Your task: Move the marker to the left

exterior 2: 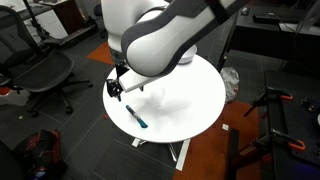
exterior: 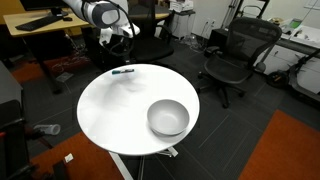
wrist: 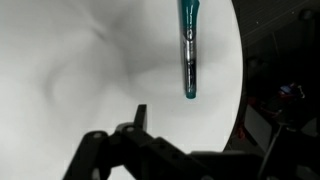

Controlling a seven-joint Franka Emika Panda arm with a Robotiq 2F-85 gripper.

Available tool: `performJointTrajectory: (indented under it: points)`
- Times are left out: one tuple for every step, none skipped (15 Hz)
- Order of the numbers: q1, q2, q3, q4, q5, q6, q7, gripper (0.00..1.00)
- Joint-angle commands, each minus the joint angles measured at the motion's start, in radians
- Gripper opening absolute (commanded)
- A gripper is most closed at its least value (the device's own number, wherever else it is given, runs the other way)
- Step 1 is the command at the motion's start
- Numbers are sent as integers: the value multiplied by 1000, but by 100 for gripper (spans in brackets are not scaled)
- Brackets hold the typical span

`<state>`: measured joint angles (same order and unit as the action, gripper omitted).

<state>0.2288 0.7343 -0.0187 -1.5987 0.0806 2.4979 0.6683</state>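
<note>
Gripper (exterior 2: 117, 88) hangs empty; open or closed, I cannot tell. Marker (wrist: 188, 50) lies at one o'clock in wrist view: centre over it, jaws across.

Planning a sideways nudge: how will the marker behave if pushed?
The marker looks thin, round and rigid, so it will probably roll rather than slide or bend. It seems small and light, likely shifting at a slight touch. It lies near the white table's edge, so it might roll off.
</note>
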Motion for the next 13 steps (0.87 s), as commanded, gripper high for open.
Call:
performJointTrajectory:
  points:
    - [-25, -142, 26, -151, 36, 10, -56, 100]
    - [-30, -171, 31, -183, 42, 19, -72, 100]
    - [-32, -195, 35, -207, 46, 20, -79, 100]
    - [-35, -219, 39, -236, 50, 37, -100, 100]
    - [-33, -239, 37, -256, 51, 39, -107, 100]
    - [-36, -259, 40, -275, 54, 38, -121, 100]
    - [-35, -275, 41, -292, 53, 37, -130, 100]
    - [-37, -293, 43, -307, 56, 31, -139, 100]
    - [-16, -223, 19, -224, 28, 9, -97, 100]
    - [-17, -231, 20, -232, 28, 8, -98, 100]
    - [-17, -231, 20, -232, 28, 8, -98, 100]
    - [-17, -227, 20, -230, 28, 8, -98, 100]
    - [-16, -223, 19, -230, 28, 8, -98, 100]
